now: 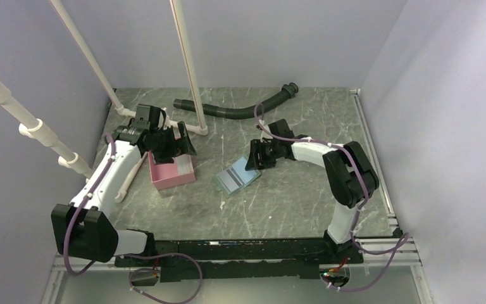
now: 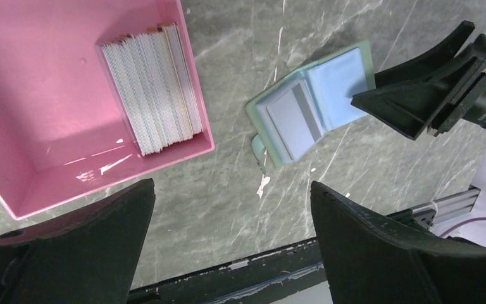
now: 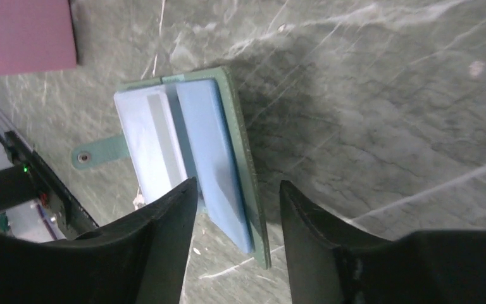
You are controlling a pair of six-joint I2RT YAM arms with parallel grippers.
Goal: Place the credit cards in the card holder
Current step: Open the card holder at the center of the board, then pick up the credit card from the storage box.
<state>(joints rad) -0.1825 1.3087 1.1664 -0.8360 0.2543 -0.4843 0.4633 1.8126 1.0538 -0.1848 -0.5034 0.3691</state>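
Left wrist: cards [image 2: 152, 88] right under wide-open left gripper [image 2: 232, 185]
Stacked on edge in box [image 2: 31, 95] corner, left arm [image 1: 111, 171] nearest; holder [image 2: 329, 95] lying open near box, right gripper [image 3: 237, 187] half-spread astride its edge, nothing clamped.

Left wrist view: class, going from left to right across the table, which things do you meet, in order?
Pink box → credit cards stacked against its right wall → card holder, lying open → right gripper.
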